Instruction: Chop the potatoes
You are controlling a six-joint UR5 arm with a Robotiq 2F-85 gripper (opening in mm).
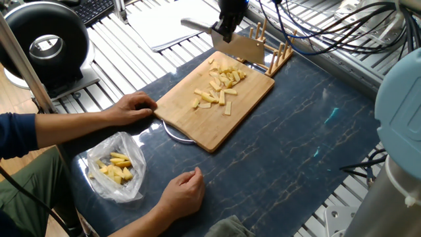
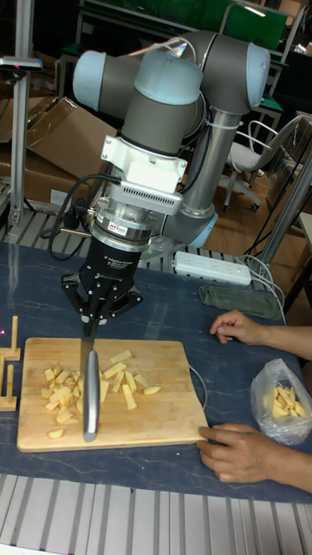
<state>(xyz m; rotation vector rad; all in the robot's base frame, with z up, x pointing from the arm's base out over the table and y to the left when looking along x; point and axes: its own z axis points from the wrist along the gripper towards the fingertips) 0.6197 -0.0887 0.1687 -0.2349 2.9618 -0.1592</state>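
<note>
The potatoes (image 1: 220, 84) lie as pale yellow sticks and chunks scattered over the far half of a wooden cutting board (image 1: 197, 125). In the tall fixed view the potatoes (image 2: 117, 371) spread across the left and middle of the board (image 2: 165, 416). My gripper (image 1: 225, 33) hangs over the board's far end, shut on the blade of a broad-bladed knife (image 1: 242, 47). The tall fixed view shows my gripper (image 2: 90, 328) pointing down, with the knife (image 2: 89, 399) edge-on and its blade hanging among the left-hand pieces. I cannot tell whether the blade touches them.
A person's hand (image 1: 135, 105) rests at the board's left edge and the other hand (image 1: 183, 192) lies on the table nearer the camera. A clear plastic bag (image 1: 115, 171) of yellow pieces sits near them. A wooden rack (image 1: 277, 56) stands just behind the board.
</note>
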